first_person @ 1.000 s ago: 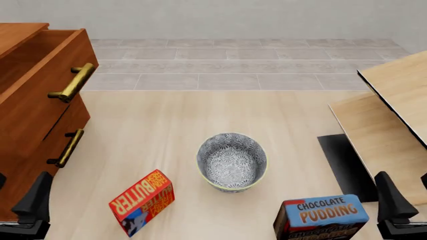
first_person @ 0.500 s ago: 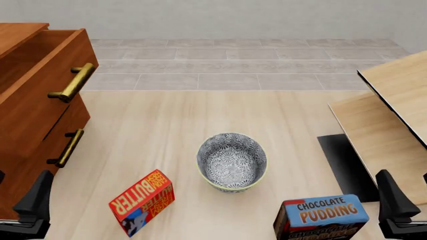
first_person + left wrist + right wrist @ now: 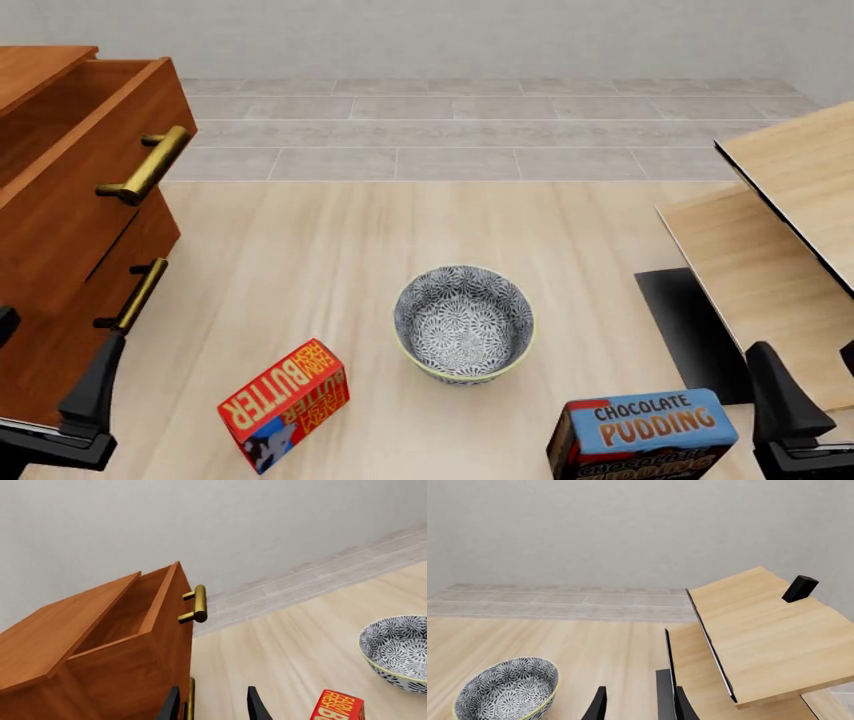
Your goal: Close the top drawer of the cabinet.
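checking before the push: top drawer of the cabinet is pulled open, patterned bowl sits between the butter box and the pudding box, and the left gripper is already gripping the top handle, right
Not quite. The left gripper grips nothing: in the front view it sits low beside the cabinet, well below the top drawer and its brass handle. The rest holds: drawer open, bowl between the butter box and pudding box.

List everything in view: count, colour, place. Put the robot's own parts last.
cabinet: one, reddish-brown, far left.
top drawer: one, reddish-brown, pulled open, brass bar handle.
lower handle: one, brass, below the top drawer.
bowl: one, grey-patterned with yellowish rim, table centre.
butter box: one, red, front-left of the bowl.
pudding box: one, blue, front-right of the bowl.
panels: two, pale wood, tilted, far right.
black block: one, on the upper panel.
table: one, light wood.
left claw: black, open, near the cabinet.
right claw: black, open, near the panels.
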Available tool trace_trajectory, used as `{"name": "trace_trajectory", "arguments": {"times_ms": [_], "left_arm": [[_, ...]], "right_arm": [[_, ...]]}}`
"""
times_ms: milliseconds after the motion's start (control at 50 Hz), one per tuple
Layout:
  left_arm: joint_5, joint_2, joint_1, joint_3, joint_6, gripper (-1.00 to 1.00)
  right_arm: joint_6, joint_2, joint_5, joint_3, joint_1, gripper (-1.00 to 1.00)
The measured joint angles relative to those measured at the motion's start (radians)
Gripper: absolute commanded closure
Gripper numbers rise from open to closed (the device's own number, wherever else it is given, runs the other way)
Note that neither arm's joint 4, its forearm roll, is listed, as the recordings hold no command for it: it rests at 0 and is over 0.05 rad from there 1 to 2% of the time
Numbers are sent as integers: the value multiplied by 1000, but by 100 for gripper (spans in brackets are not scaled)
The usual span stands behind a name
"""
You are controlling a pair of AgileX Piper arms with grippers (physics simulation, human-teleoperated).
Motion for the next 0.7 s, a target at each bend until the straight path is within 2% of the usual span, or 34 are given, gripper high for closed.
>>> {"name": "trace_trajectory", "arguments": {"times_ms": [360,560,700], "left_arm": [[-192,125,-39,27,260,-100],[-328,242,-73,34,388,-100],[-429,334,-86,36,453,-100]], "right_arm": [[-11,-1,3,5,31,-100],[-15,-1,6,5,46,-100],[-17,-1,8,6,50,-100]]}}
